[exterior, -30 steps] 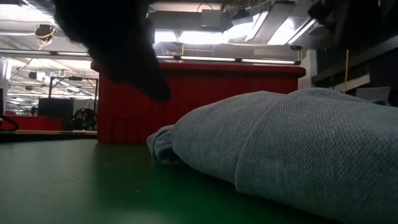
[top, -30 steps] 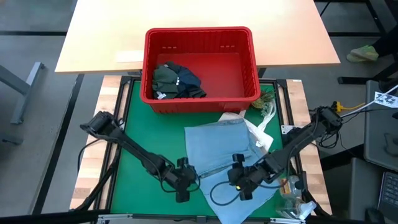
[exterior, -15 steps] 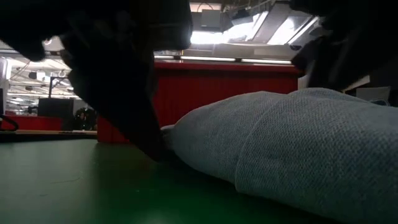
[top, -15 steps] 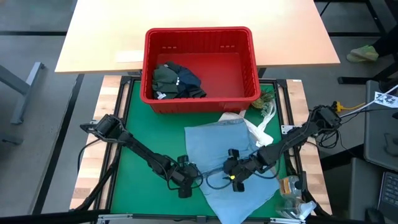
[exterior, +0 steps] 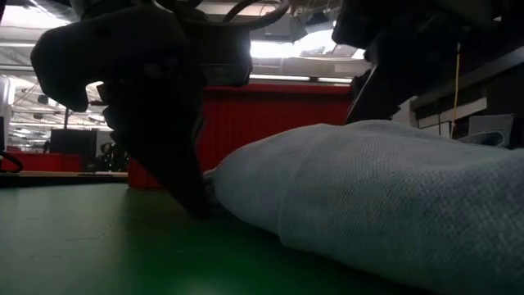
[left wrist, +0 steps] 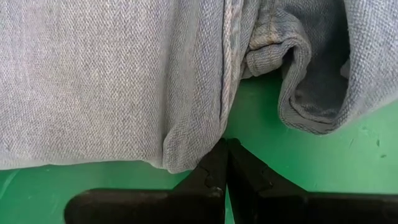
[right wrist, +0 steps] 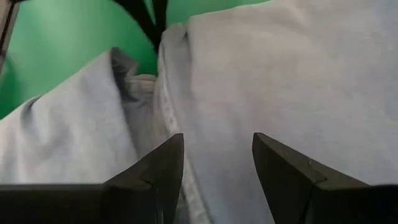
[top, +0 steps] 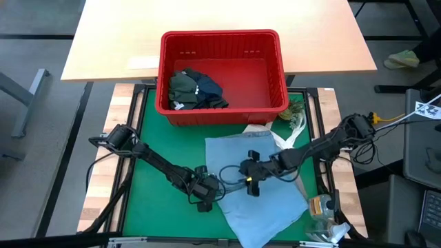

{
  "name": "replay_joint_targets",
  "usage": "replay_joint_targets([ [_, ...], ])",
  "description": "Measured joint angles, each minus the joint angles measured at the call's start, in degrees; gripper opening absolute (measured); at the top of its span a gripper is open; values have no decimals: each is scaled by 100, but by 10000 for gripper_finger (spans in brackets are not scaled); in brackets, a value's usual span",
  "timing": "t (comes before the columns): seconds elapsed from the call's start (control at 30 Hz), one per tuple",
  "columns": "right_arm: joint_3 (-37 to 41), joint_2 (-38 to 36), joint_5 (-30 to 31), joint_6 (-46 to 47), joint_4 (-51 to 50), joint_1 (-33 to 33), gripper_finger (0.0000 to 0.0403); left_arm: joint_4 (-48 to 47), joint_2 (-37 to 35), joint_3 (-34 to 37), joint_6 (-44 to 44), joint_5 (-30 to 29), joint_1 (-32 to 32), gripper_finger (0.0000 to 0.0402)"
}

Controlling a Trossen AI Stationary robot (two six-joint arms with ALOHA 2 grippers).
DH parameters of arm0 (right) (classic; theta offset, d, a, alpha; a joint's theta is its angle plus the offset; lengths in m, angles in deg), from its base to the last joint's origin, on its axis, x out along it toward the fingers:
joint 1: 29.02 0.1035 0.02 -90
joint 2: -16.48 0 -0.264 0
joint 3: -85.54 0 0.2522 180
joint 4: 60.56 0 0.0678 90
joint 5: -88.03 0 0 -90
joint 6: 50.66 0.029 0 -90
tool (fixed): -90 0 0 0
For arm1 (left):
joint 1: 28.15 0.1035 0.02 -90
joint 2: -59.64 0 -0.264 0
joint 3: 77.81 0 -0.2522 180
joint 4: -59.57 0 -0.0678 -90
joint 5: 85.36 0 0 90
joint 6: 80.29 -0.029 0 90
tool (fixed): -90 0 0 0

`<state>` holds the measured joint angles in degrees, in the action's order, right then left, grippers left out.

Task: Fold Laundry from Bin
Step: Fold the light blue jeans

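The light blue jeans (top: pixel 256 184), a soft twill-weave garment with stitched seams, lay part-folded on the green mat (top: pixel 155 155) in front of the red slotted bin (top: pixel 222 43), which held dark garments (top: pixel 194 89). The fold appeared under way. The left gripper (left wrist: pixel 225 163) sat closed at the jeans' seamed edge, seemingly without cloth between its fingers, while the right gripper (right wrist: pixel 217 163) hung spread above the fabric; the next move likely calls for a secure pinch of that edge.
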<state>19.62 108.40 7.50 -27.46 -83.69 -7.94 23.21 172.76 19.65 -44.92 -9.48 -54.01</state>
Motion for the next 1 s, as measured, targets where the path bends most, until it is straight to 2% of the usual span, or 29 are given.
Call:
replay_joint_targets([
  [0.23, -1, 0, -18, -149, 28, -177, 193, -346, -9, -11, -3, 107, 217, 0],
  [0.43, -375, 0, -774, -422, -230, -43, 193, -670, -23, -15, -187, 168, 519, 0],
  [0.67, -1236, 0, -1042, -424, -1372, 610, 193, -1116, -128, -2, -301, 147, 765, 0],
  [0.83, -1702, -4, -1056, -401, -2291, 1293, 193, -1800, -318, 46, -311, -235, 805, 0],
  [1.0, -1729, -4, -1052, 363, -2604, 1957, 193, -2421, -503, 46, -252, -551, 808, 0],
])
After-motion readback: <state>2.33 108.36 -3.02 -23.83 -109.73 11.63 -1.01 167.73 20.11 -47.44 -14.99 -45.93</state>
